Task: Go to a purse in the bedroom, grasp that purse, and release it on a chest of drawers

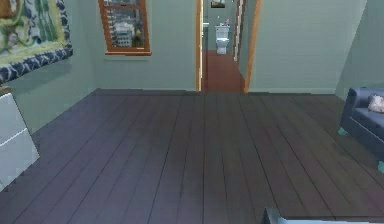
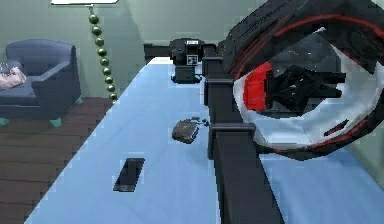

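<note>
Purse: can't tell where it is, nothing here reads as one. Judged step: searching for the bedrm. Gripper (image 2: 185,52) at 11 o'clock in arm side view, over blue table (image 2: 90,190); jaws' state & load can't be told. Brown blob (image 2: 183,130) near centre, phone (image 2: 128,173) at 7. Next: doorway (image 1: 205,60) at 12 fwd shows toilet (image 1: 222,38), so prob. turn & look elsewhere.
</note>
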Available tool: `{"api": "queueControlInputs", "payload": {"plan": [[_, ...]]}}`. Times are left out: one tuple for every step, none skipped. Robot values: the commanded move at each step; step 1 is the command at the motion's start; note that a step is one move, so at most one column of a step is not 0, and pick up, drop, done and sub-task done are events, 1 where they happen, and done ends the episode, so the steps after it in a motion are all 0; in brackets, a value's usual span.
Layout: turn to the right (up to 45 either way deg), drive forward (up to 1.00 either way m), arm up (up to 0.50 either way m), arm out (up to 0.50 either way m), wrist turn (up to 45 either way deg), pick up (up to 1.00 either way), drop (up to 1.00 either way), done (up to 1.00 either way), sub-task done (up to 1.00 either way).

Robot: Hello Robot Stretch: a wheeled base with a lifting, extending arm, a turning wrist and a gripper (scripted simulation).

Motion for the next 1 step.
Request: {"api": "queueControlInputs", "payload": {"plan": [[0.0,0.0,-0.3,0.0,0.0,0.0,0.0,0.0,0.0]]}}
